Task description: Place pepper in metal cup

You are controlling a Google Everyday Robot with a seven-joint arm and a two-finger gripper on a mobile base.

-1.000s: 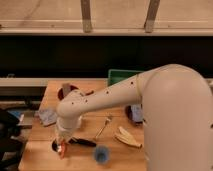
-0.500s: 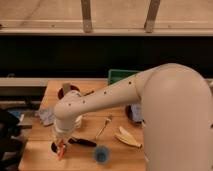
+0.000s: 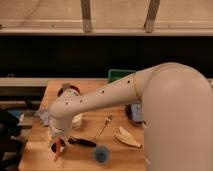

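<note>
My gripper (image 3: 58, 142) hangs from the white arm over the front left of the wooden table (image 3: 115, 159). It is part open just above the pepper (image 3: 58, 150), a slim orange-red piece that points down below the fingers. Right under and around the pepper's upper part is a small dark round opening with a pale rim. This looks like the metal cup (image 3: 53, 146), and the gripper hides most of it. I cannot tell whether the pepper's tip is inside the cup or just in front of it.
A small blue cup (image 3: 101, 155) stands front centre, with a black-handled utensil (image 3: 83, 142) beside the gripper. A fork (image 3: 103, 126) and a yellowish peel-like thing (image 3: 127, 137) lie to the right. A white cup (image 3: 76, 120), a brown bowl (image 3: 66, 91) and a green bin (image 3: 120, 75) sit behind.
The gripper has opened and moved slightly to the left and stays low over the table's front left. Nothing else has moved.
</note>
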